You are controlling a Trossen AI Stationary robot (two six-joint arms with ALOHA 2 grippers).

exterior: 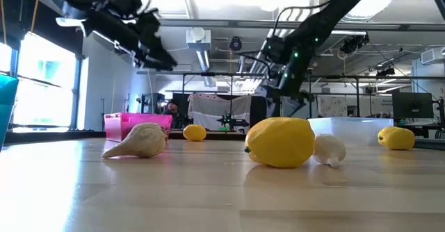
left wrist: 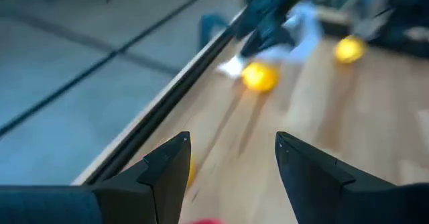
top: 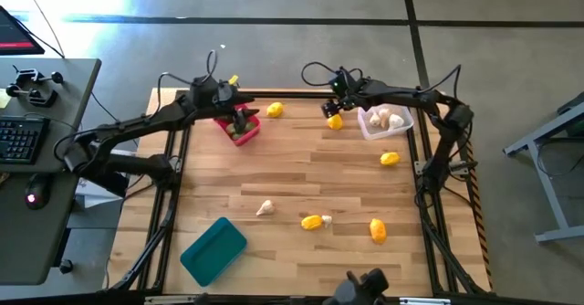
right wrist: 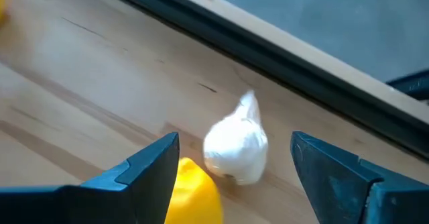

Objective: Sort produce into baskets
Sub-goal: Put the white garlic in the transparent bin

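Between right gripper (right wrist: 234, 167) jaws (spread): garlic bulb (right wrist: 236, 147), lemon (right wrist: 194, 194) | left gripper (left wrist: 231, 163) spread, seemingly empty

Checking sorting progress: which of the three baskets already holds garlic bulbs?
The whitish translucent basket by the right gripper; the pink basket holds none and the teal basket lies empty.

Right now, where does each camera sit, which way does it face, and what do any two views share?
High: above the table, looking straight down; both arms, pink basket, whitish basket, teal basket.
Low: at table-top height, looking level across; both arms enter from above; front lemon up close.
Left wrist: on the left arm, past the open left gripper along the table edge.
Right wrist: on the right arm, past the open right gripper at a garlic bulb.
Shared: front lemon shows in high and low.
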